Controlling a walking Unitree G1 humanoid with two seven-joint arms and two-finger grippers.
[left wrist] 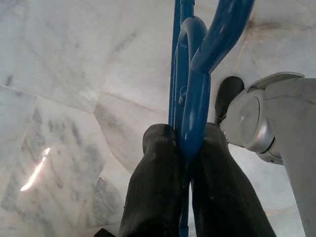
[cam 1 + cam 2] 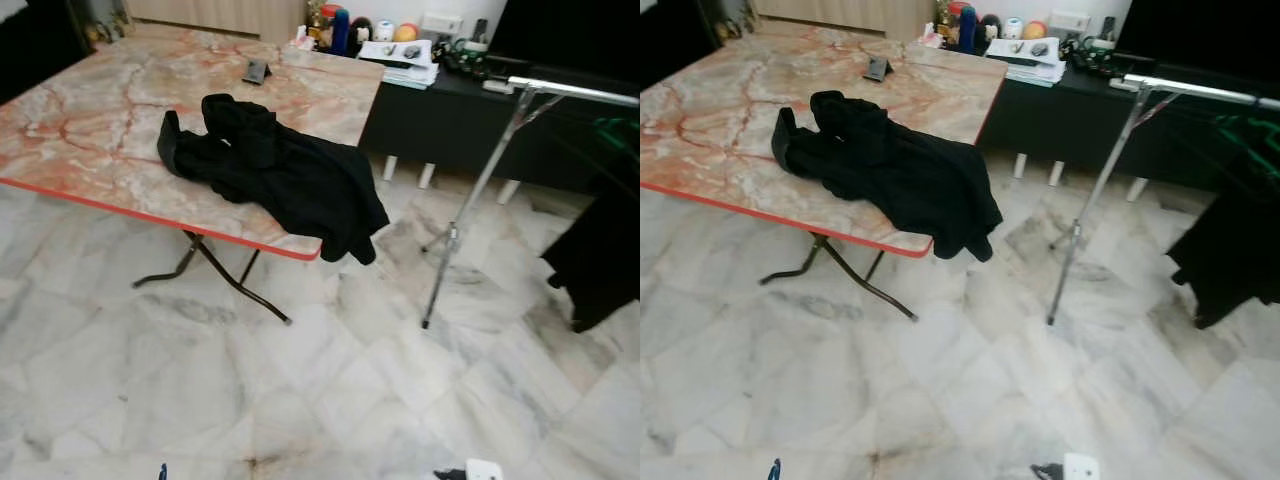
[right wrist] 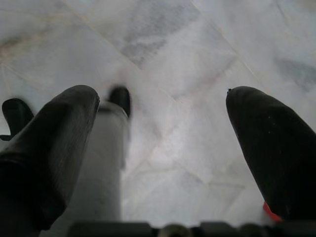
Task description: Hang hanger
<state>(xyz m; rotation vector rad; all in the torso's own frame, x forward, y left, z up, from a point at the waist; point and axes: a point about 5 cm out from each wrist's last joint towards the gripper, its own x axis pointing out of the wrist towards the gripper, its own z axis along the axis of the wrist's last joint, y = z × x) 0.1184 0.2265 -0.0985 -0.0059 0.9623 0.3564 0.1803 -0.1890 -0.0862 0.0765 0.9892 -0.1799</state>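
Note:
A blue plastic hanger (image 1: 190, 98) is clamped between the two black fingers of my left gripper (image 1: 187, 134), low over the marble floor. Its blue tip (image 2: 162, 471) peeks in at the bottom edge of the left eye view. My right gripper (image 3: 163, 101) hangs open over the floor with nothing between its fingers. A silver clothes rack (image 2: 575, 92) stands ahead on the right, its rail held up by a slanted pole (image 2: 470, 200). A black garment (image 2: 280, 170) lies crumpled on the marble-patterned table (image 2: 90, 130), one end drooping over the red front edge.
Another dark garment (image 2: 600, 260) hangs at the right end of the rack. A low black cabinet (image 2: 450, 120) with clutter on top stands behind it. A small dark object (image 2: 257, 71) lies at the table's far side. The table's folding legs (image 2: 235, 285) reach out over the floor.

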